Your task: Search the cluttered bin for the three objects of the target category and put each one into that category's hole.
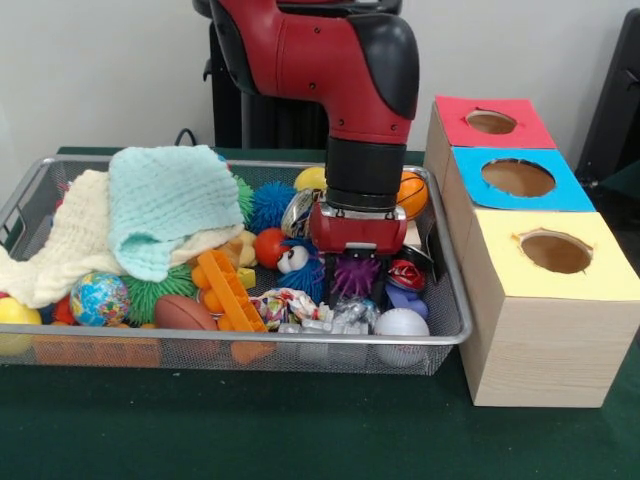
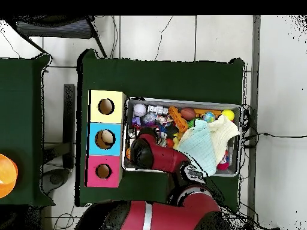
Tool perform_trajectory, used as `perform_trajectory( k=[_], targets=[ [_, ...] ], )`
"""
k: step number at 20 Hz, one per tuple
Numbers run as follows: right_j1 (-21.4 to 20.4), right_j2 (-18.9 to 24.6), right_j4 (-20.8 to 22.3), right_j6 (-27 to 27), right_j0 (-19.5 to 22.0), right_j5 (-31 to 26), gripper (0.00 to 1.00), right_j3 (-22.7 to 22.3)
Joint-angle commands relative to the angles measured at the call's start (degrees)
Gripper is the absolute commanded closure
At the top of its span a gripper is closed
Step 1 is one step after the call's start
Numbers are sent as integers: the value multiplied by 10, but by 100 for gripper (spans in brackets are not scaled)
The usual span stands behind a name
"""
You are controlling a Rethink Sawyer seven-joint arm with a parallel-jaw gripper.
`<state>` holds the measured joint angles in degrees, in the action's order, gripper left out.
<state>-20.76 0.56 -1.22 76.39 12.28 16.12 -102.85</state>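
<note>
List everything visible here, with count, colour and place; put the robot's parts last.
Mesh bin: one, silver wire, on the green table.
Cloths: two, a mint cloth lying over a cream cloth, left half of the bin.
Globe ball: one, blue and multicoloured, front left of the bin.
Football: one, brown, front of the bin.
Orange block toys: two, one in the middle of the bin, one at the front left.
White ball: one, front right corner of the bin.
Basketball: one, orange, back right of the bin.
Purple spiky ball: one, directly under the gripper.
Hole boxes: three, red, blue, yellow, in a row right of the bin.
Arm: one, red and black.
Gripper: one, lowered into the bin.
</note>
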Motion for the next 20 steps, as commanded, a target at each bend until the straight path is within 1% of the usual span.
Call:
perform_trajectory(
  k=[1,4,6,9,10,11,14,16,20],
  targets=[
    [71,69,53,153,5,110,0,8],
    [58,43,42,163,-17,143,0,-3],
    [56,22,34,172,-36,203,0,-14],
    [46,-11,11,180,-67,287,0,-39],
    [40,-21,5,179,-76,312,0,-47],
    [36,-28,-2,178,-84,321,0,-53],
    [33,-33,-10,168,-91,289,0,-53],
    [36,-39,-23,163,-99,291,0,-53],
    [29,-45,-37,157,-110,283,0,-53]
  ],
)
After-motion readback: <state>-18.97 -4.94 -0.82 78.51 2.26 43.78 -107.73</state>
